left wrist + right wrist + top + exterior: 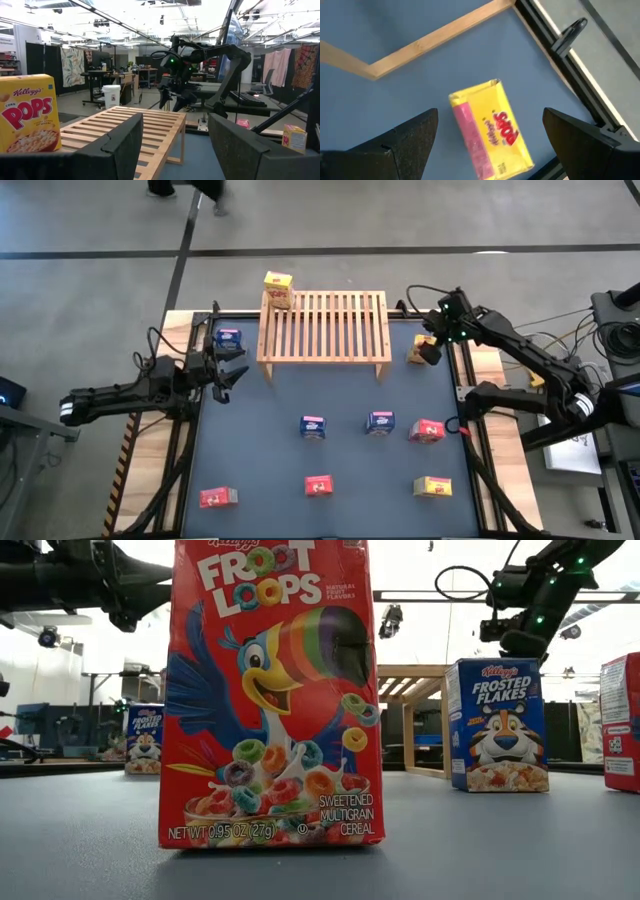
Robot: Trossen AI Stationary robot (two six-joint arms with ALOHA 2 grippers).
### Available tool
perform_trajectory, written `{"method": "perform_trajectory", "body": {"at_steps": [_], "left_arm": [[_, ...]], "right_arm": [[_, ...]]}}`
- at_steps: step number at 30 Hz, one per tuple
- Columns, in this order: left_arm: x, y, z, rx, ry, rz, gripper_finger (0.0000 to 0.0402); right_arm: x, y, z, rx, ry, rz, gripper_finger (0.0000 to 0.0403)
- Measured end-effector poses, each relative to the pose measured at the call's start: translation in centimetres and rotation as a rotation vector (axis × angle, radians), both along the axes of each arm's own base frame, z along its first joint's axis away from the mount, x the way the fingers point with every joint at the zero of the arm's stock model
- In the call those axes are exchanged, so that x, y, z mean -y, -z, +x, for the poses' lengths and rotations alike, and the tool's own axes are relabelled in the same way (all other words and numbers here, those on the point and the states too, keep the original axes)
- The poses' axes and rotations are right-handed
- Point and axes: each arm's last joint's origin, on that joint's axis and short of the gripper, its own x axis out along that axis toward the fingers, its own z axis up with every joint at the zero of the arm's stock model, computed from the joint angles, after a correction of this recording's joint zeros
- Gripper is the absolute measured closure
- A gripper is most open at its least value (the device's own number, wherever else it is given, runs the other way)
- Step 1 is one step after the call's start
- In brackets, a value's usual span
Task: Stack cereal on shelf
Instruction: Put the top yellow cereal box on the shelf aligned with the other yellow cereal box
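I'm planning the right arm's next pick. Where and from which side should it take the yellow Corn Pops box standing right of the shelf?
The yellow cardboard Corn Pops box stands upright on the blue table, so come straight down. The open right gripper already hangs above it, one finger either side; closing across the two long side edges looks best.

Both end effectors open: left [228, 370], right [430, 345].

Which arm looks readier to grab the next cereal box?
The right: its open gripper hangs directly above the yellow Corn Pops box beside the shelf.
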Motion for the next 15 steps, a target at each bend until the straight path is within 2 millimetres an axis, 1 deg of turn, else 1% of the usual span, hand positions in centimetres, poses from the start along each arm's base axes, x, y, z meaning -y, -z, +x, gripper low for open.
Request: {"method": "perform_trajectory", "body": {"at_steps": [4, 9, 15], "left_arm": [[0.0, 0.0, 0.0, -0.001, 0.000, 0.000, 0.0194], [0.0, 0.0, 0.0, -0.001, 0.000, 0.000, 0.0194], [0.0, 0.0, 0.0, -0.001, 0.000, 0.000, 0.0194]], "right_arm": [[0.2, 0.3, 0.1, -0.023, 0.012, 0.003, 0.0053], [0.5, 1.2, 0.2, -0.071, 0.032, 0.017, 0.0053], [0.7, 1.4, 0.3, -0.072, 0.041, 0.024, 0.0053]]}}
